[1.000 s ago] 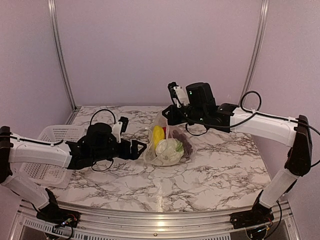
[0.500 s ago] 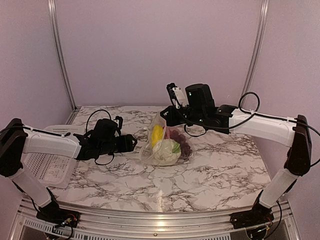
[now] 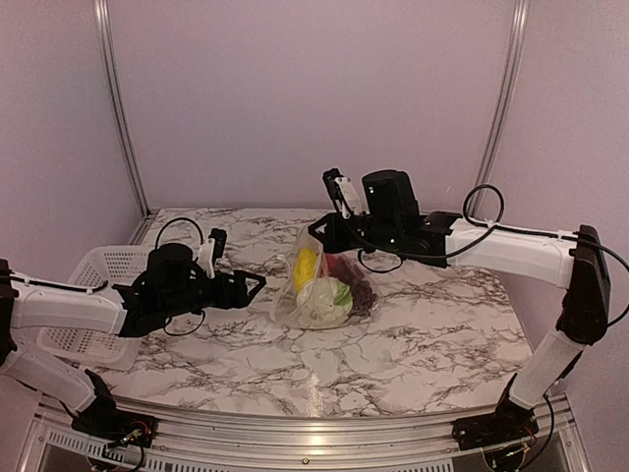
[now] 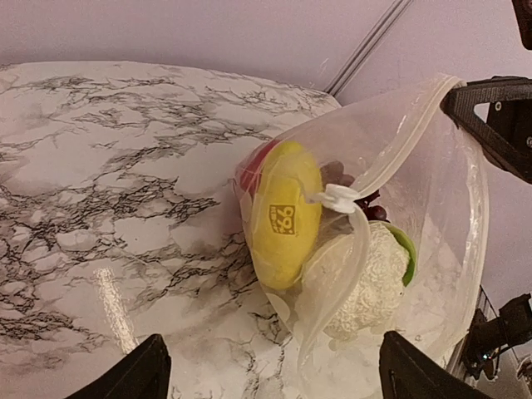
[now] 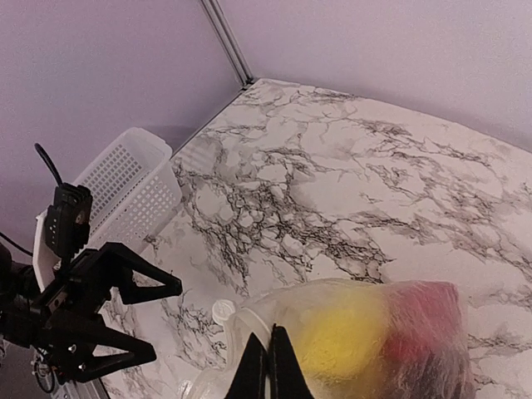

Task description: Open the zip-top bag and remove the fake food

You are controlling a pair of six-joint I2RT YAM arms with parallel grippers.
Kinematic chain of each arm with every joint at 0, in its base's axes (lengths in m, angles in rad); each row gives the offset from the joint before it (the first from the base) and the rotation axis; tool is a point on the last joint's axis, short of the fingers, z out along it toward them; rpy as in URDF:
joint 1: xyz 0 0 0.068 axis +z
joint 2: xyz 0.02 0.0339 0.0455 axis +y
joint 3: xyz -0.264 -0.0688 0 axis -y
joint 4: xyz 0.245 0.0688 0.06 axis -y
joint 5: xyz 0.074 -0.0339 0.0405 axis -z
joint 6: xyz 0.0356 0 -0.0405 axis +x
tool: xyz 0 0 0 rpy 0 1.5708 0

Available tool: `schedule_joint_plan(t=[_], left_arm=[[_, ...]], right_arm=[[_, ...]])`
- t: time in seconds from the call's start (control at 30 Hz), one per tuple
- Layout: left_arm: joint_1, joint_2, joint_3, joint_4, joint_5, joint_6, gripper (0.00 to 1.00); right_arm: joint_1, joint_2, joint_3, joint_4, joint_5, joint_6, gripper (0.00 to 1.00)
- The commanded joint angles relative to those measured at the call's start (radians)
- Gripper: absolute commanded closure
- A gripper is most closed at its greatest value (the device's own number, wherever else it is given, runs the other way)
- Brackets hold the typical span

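We see the zip-top bag (image 3: 319, 285) hanging from the right pincer (image 3: 316, 236), whose fingers are pressed together on the bag's upper corner at the zip strip. Below that pincer the bag's belly sags onto the desk (image 3: 423, 334). The plastic is clear and crinkled, and its mouth gapes toward the left pincer (image 3: 256, 289), with a small white tab (image 4: 341, 198) sitting on the strip.

The fake food (image 3: 329, 290) is all inside the bag:
- A yellow piece (image 4: 287, 212) with a printed label lies nearest the left pincer.
- A red round one (image 4: 252, 169) peeks out behind the yellow piece.
- A cream-white knobbly lump (image 4: 366, 287) with a green edge fills the bottom.
- Dark grapes (image 3: 365, 290) lie on the side away from the left pincer.

The left pincer stands wide and holds nothing. It is level with the bag and just short of it, and we see no contact.

The desk is white marble with dark grey veins and shows a soft glare in front of the left pincer. A white lattice basket (image 3: 93, 305) sits behind that pincer, beneath its arm, at the desk's edge. Pale lilac walls (image 3: 314, 98) close the space, with metal posts (image 3: 116, 108) in the corners.
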Motion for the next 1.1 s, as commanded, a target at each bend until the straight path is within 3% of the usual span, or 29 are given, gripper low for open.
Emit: schedule_joint_plan(t=[0.0,0.2,0.37,0.6,0.73,0.9,1.07], left_arm=[[-0.029,0.078,0.066,0.065,0.081,0.046,0.10],[-0.061,0.250,0.208,-0.043,0.058,0.072,0.12],[-0.028,0.319,0.261,-0.194,-0.099,0.021,0.27],[0.069,0.306,0.182,-0.186,-0.126,-0.077,0.48],[0.071,0.265,0.142,-0.112,-0.059,-0.053,0.45],[0.071,0.059,0.006,0.079,0.035,-0.002,0.30],[0.070,-0.073,-0.043,0.097,0.129,0.116,0.20]], right_arm=[[0.010,0.023,0.013,0.059,-0.035,0.017,1.00],[0.011,0.023,0.024,0.068,-0.044,0.016,1.00],[0.011,0.012,0.018,0.057,-0.043,0.010,1.00],[0.010,0.015,-0.007,0.061,-0.045,0.008,1.00],[0.009,0.048,-0.004,0.076,-0.078,0.010,1.00],[0.010,0.112,0.013,0.086,-0.124,0.016,1.00],[0.013,0.163,0.020,0.094,-0.161,0.025,1.00]])
